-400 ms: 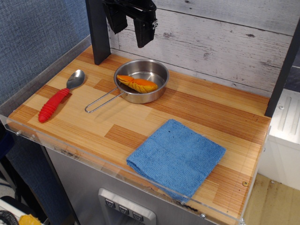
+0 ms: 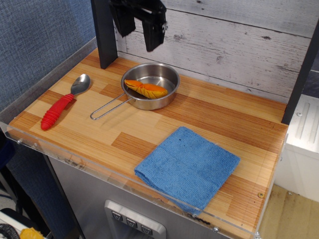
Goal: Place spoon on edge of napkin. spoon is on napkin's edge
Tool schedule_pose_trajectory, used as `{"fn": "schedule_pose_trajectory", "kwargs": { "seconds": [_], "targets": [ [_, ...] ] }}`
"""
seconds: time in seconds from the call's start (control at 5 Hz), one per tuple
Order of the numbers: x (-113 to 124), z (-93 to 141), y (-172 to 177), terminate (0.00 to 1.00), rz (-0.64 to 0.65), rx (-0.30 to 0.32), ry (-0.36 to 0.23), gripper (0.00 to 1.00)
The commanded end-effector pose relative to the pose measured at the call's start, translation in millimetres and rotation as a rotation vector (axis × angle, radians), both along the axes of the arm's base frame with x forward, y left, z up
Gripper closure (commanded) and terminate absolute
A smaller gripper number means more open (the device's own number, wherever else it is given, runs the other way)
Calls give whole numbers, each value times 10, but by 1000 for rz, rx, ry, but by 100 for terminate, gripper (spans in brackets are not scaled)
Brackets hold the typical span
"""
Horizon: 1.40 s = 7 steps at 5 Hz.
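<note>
The spoon [image 2: 62, 102] lies flat at the left of the wooden table, silver bowl pointing to the back, ribbed red handle toward the front left corner. The blue napkin [image 2: 188, 166] lies folded at the front right, its near corner close to the table's front edge. The spoon and napkin are far apart. My gripper [image 2: 139, 27] hangs high at the back, above and behind the pan, its two black fingers apart and empty.
A small steel pan [image 2: 152, 84] with a wire handle stands at the back centre and holds an orange toy food piece [image 2: 146, 89]. A dark post [image 2: 103, 32] stands at the back left. A clear acrylic lip [image 2: 99, 167] runs along the front edge.
The gripper has shifted very slightly downward. Nothing on the table has moved.
</note>
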<state>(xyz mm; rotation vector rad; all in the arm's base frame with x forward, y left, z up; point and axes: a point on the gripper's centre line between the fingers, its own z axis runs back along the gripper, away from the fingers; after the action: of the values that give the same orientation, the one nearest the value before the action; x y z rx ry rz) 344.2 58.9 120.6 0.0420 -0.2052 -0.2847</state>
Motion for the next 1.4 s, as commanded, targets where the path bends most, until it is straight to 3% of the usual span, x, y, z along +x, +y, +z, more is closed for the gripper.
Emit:
{"fn": "schedule_pose_trajectory", "kwargs": {
  "seconds": [0.0,0.4,1.0,1.2],
  "targets": [
    [-475,-56,602,0,70,-2,19,0],
    [-851,-204,1079,0,172,34,49,0],
    [-823,-880,1206,0,215,11,103,0],
    [-781,-950,1269,0,235,25,119,0]
  ]
}}
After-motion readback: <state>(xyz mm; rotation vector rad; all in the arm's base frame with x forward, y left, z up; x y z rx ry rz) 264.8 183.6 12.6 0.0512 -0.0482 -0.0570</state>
